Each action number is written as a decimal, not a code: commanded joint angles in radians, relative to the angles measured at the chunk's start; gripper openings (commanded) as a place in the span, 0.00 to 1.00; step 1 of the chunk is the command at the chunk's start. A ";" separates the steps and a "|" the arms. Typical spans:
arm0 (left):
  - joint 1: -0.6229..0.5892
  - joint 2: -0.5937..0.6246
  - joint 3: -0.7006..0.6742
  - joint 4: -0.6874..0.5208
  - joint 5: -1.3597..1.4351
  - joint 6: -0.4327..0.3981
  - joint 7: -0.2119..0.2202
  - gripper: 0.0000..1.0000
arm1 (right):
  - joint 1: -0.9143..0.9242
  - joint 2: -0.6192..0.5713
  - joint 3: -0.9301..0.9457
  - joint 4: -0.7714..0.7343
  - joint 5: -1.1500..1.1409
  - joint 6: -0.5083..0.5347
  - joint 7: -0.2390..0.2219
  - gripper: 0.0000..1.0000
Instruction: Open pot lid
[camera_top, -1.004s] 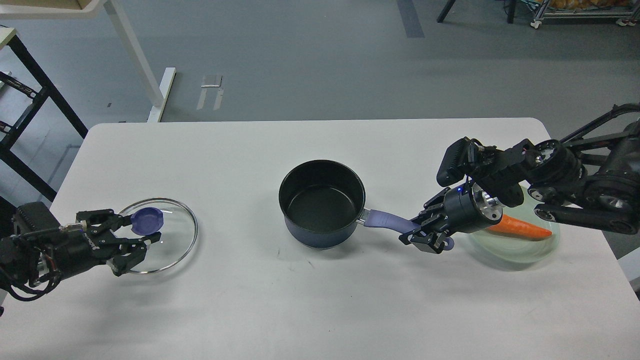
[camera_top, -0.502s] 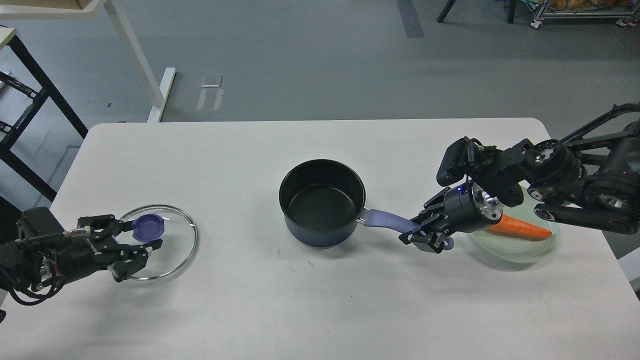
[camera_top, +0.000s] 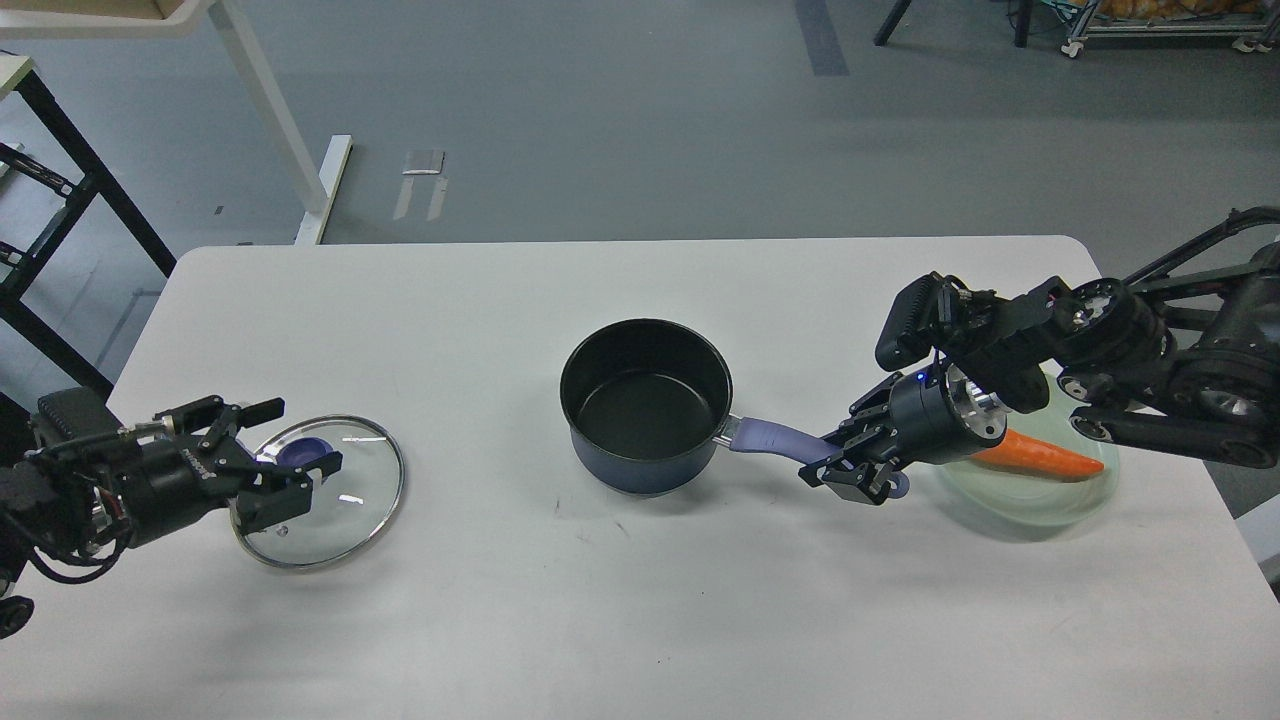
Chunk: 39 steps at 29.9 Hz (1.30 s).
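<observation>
The pot (camera_top: 645, 405) stands uncovered at the table's middle, black inside, with its blue-purple handle (camera_top: 770, 440) pointing right. My right gripper (camera_top: 852, 468) is shut on the end of that handle. The pot lid (camera_top: 340, 500), clear glass with a steel rim, lies on the table at the left, well apart from the pot. Its blue-purple knob (camera_top: 298, 456) is partly hidden by my left gripper (camera_top: 305, 436). That gripper is open, with its fingers spread on either side of the knob.
A pale green glass plate (camera_top: 1030, 500) with an orange carrot (camera_top: 1045, 458) sits at the right, just behind my right gripper. The white table's (camera_top: 640, 600) front and back stretches are bare. A black rack and a white table leg stand on the floor at the far left.
My left gripper has opened wider around the knob. The lid has shifted a little toward the near right. The right arm and the pot have not moved.
</observation>
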 joint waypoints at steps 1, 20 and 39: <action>-0.074 0.033 -0.004 -0.065 -0.207 -0.145 0.000 0.99 | 0.002 0.001 0.000 0.000 0.000 -0.001 0.000 0.45; -0.149 0.030 -0.209 -0.028 -1.258 -0.711 0.000 0.99 | 0.109 -0.178 0.153 0.023 0.357 -0.001 0.000 0.99; -0.129 -0.165 -0.258 0.202 -1.708 -0.843 0.033 0.99 | -0.573 -0.261 0.880 -0.083 1.414 -0.102 0.000 0.99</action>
